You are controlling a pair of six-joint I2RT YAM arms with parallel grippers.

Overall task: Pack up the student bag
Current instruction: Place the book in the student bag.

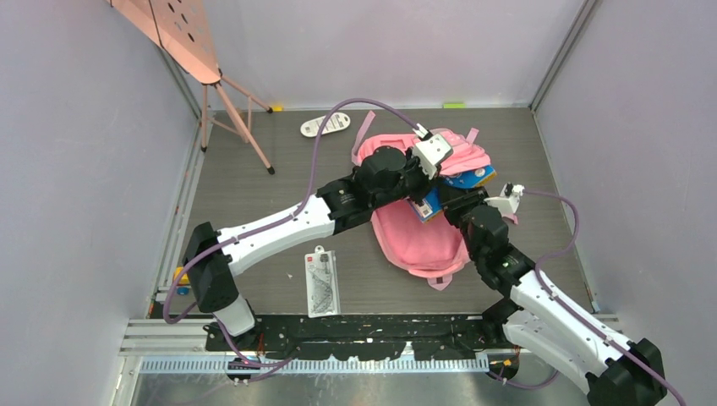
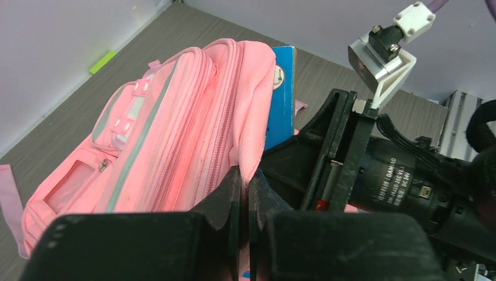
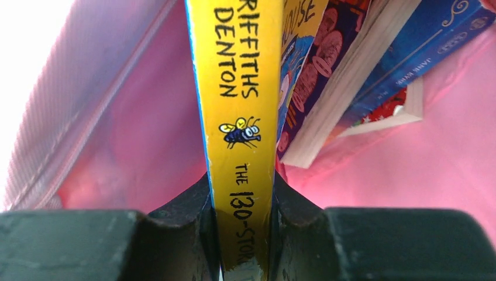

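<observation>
Though overhead seems blocked, right gripper (image 3: 243, 196) pinching yellow book (image 3: 237, 88)

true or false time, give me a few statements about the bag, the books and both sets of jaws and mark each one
1. The right jaws clamp a yellow-spined book. True.
2. The left jaws stand open, clear of the bag. False: they are shut on the bag's pink edge fabric.
3. More books lie against the bag's pink lining beside the yellow one. True.
4. The bag is blue. False: it is pink.
5. A flat packet lies on the table, outside the bag. True.
</observation>
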